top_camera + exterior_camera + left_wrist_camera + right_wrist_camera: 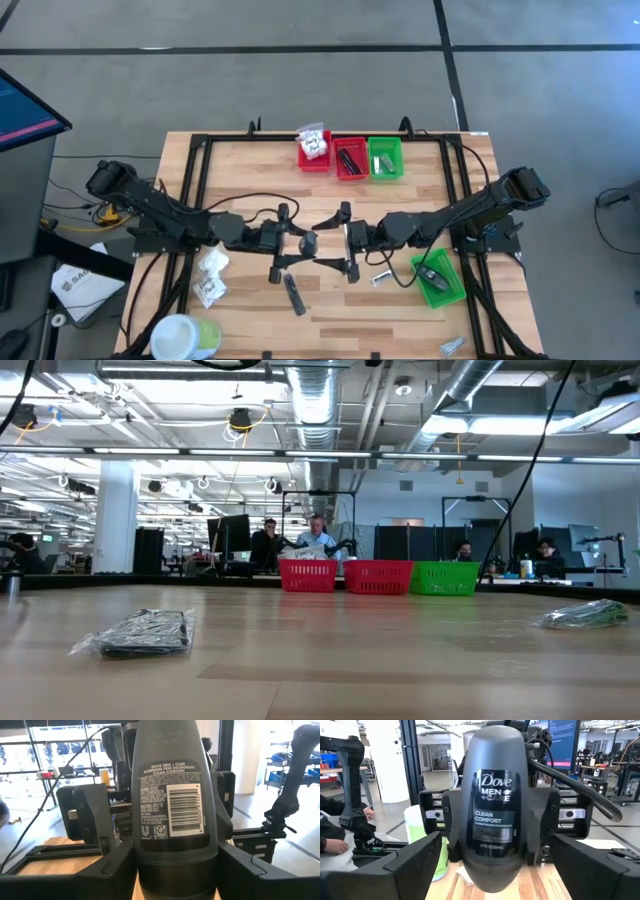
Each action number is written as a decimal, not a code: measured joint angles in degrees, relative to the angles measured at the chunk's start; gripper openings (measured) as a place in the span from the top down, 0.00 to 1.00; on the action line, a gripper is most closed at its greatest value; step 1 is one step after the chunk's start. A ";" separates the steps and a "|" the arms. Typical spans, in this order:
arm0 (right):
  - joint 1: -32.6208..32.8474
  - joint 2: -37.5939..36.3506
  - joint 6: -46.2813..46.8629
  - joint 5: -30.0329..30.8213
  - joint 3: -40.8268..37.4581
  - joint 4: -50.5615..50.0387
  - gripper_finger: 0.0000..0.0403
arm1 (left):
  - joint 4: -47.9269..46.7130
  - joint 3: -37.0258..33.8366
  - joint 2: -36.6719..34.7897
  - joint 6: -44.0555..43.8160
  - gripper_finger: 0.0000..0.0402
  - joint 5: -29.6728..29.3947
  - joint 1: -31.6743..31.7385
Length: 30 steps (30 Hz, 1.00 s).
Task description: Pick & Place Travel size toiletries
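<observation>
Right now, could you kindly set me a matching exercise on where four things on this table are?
Things:
A. deodorant stick
B. round tub
C. white packets
D. nearer green bin

Places:
1. near left corner of the table
2. right side of the table
3. gripped in the left claw, above mid-table
4. left side, lying just beyond the tub

Pairs: A-3, B-1, C-4, D-2
</observation>
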 joint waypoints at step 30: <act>-1.32 0.02 -4.68 0.78 0.00 3.96 0.27 | 3.83 -0.04 2.14 -0.26 0.50 -1.36 2.82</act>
